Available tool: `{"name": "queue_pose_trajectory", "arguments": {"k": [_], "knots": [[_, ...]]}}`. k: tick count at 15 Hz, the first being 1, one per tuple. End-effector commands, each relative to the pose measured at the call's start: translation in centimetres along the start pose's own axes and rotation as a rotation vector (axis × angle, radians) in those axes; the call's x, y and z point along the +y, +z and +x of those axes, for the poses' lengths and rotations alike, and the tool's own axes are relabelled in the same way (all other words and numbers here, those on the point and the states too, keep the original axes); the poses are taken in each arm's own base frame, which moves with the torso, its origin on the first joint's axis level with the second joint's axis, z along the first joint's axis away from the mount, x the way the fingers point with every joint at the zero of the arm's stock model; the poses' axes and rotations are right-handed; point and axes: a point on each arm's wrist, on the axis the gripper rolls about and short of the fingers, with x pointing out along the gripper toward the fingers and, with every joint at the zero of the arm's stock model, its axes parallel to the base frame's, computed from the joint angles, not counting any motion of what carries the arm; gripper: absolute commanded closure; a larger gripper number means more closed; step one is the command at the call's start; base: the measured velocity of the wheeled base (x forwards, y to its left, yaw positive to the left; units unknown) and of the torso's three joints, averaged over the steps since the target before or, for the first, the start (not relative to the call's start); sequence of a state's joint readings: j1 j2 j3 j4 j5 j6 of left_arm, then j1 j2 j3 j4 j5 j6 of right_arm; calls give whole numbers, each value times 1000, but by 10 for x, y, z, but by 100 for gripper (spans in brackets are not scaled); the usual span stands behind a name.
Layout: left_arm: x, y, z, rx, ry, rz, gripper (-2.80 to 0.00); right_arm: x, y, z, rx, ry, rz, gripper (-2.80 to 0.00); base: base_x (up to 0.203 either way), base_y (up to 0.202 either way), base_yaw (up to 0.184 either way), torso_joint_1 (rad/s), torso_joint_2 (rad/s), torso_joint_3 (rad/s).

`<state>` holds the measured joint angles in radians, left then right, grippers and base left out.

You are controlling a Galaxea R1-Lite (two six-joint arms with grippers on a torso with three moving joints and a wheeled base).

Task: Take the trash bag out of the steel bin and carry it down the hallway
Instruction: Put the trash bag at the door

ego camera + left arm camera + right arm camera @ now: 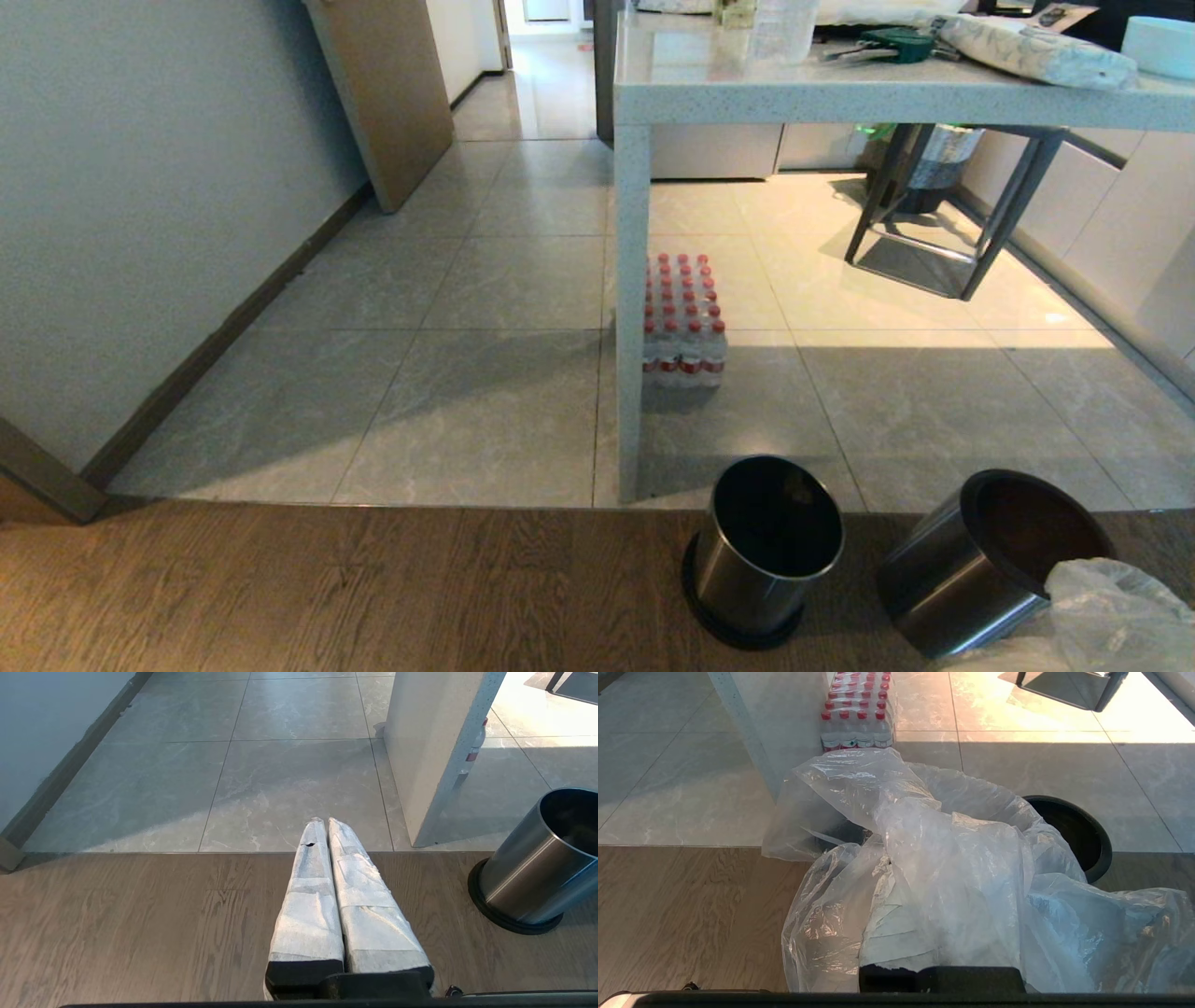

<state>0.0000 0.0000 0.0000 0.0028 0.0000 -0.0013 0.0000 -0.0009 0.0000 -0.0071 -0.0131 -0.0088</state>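
Right claw (941,933) apparently gripping trash bag (952,868).

Daylight from the far right, frames sharp, shade near the camera

Sun glares off the floor tiles (934,308) under the bench (840,93), whose shadow crosses them; the wood floor (327,588) lies dim, and the trash bag (952,877) catches pale sheen, perhaps hazing what it covers.

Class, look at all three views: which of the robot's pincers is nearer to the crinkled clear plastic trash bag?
Right. The right pincer is buried in the crinkled clear plastic trash bag, gripping it. The left pincer hangs shut over wood floor, beside a steel bin.
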Motion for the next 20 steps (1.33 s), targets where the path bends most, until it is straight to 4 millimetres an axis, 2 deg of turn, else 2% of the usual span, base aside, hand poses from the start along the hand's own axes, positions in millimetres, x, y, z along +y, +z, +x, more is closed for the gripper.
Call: {"name": "queue_pose_trajectory", "arguments": {"k": [1, 12, 20], "knots": [[0, 0, 0, 0, 0, 5, 0, 0, 0, 0, 3, -1, 0, 0, 0, 0, 0, 0, 0, 0], [0, 0, 0, 0, 0, 3, 0, 0, 0, 0, 3, -1, 0, 0, 0, 0, 0, 0, 0, 0], [0, 0, 0, 0, 0, 1, 0, 0, 0, 0, 3, -1, 0, 0, 0, 182, 0, 2, 4, 2]]}}
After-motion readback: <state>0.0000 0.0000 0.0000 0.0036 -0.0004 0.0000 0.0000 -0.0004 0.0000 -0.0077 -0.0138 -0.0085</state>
